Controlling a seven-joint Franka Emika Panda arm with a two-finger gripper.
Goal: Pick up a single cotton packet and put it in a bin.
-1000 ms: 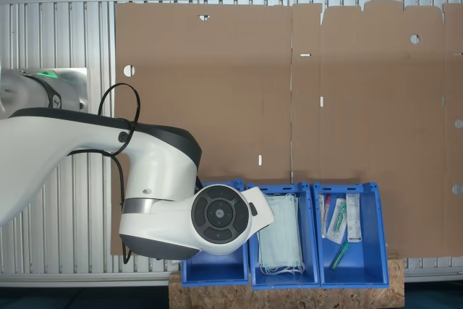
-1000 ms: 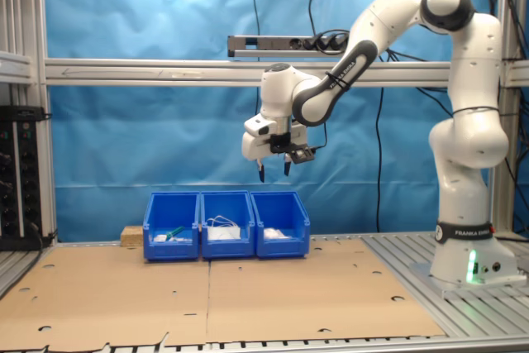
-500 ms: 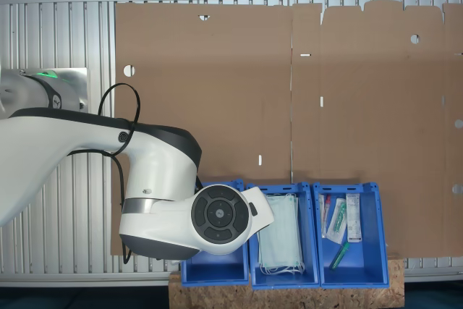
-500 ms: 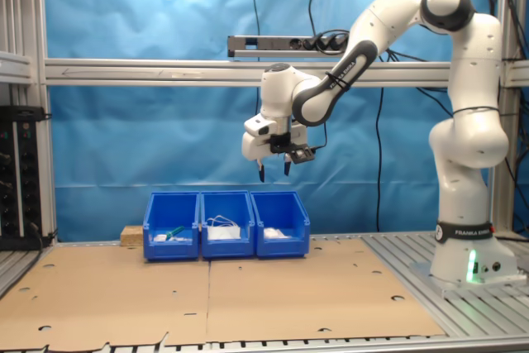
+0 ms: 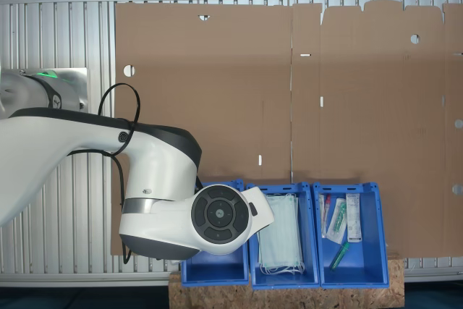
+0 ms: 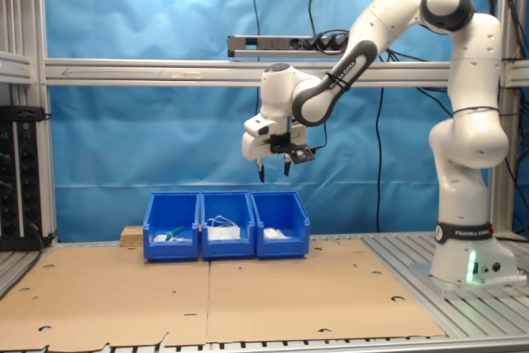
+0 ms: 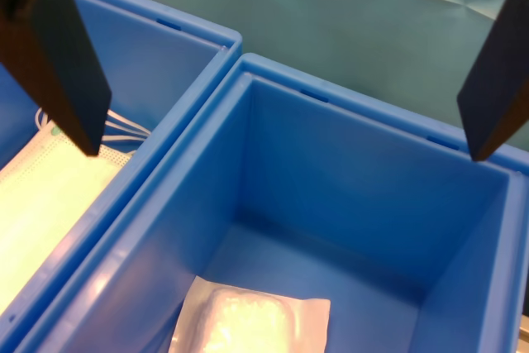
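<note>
cotton packet (image 7: pixel 252 324): flat white pad in clear-edged wrapper, lying on bin floor, lower centre of wrist frame | bin (image 7: pixel 463 229): open blue crate, thick rim, upright, beside an identical crate

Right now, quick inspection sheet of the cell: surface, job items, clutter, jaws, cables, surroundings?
Surface: cardboard sheets over a ribbed metal table.
Job's things: cotton packet lying flat in a blue bin, the end bin at the second exterior view's right.
Clutter: face masks in the middle bin; long narrow packets in the third bin.
Grippers: gripper high above the bins, jaws open and empty.
Cables: black cable looped along the arm.
Surroundings: blue backdrop, aluminium frame.
</note>
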